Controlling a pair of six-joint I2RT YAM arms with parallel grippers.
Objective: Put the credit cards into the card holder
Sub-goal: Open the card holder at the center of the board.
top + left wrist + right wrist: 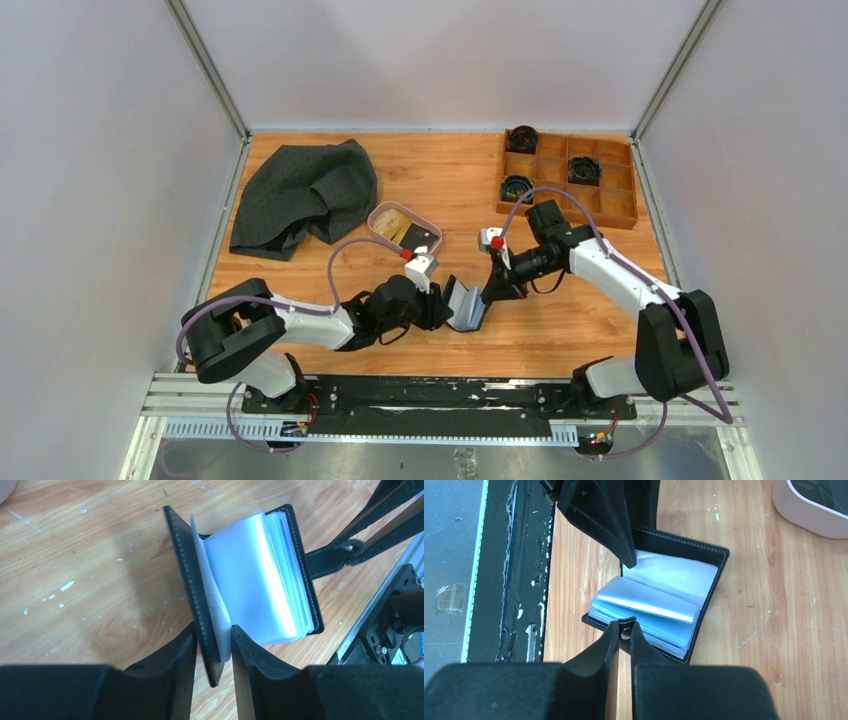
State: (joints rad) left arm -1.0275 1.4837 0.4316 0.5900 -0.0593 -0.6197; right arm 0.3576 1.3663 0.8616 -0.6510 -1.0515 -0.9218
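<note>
Card holder (467, 305) held open above the table (560, 330) – both grippers occupied
Left gripper (214, 630) is clamped on one cover (186, 570), a clear sleeve (215, 600) caught in the bite; right gripper (624, 627) pinches the snap strap (625, 635). The credit cards (395, 223) lie in the pink tray (378, 212), apart from it – freeing either gripper to fetch one may let the holder flop shut, and the trapped sleeve could crease
</note>
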